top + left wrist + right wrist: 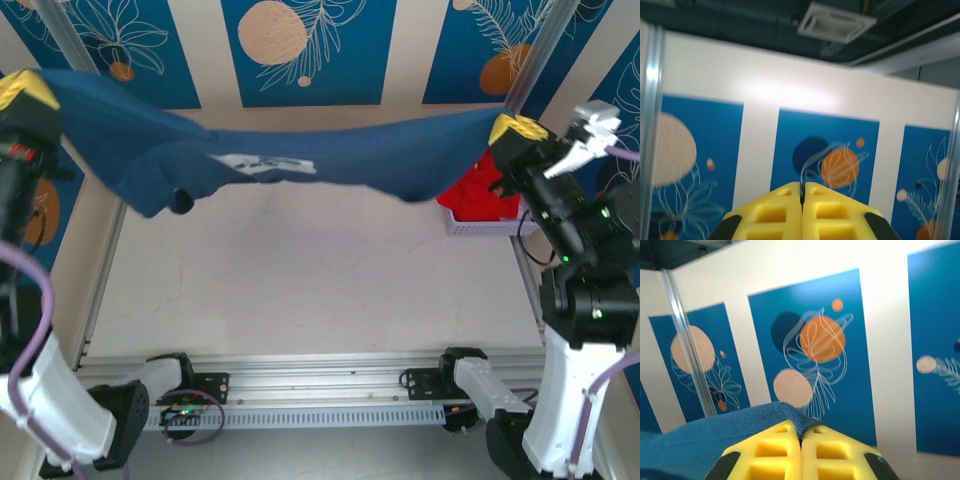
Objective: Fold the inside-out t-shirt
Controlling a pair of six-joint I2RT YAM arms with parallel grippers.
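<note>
Near edge first: alu rail (320,385) w/ both arm bases bolted on, then the pale table (300,290), bare in the middle. Above it, the navy t-shirt (380,160) is up in the air, stretched L to R between the two arms, sagging a bit in the centre, not touching the tabletop. White print (265,163) shows approx mid-span, left of centre, and a sleeve droops at the left end.

Left gripper (28,88), far left and high: yellow fingers pressed tight together, shirt corner running right up into them. Its wrist cam shows the fingers (785,210) meeting with no gap.

Right gripper (517,128), far right: clamped too, and its wrist cam has blue hem (715,435) pinched between the tips.

Just behind and below it, a red garment (478,195) sits in a lilac basket (480,225). Beyond, blue wall panels (300,50).
</note>
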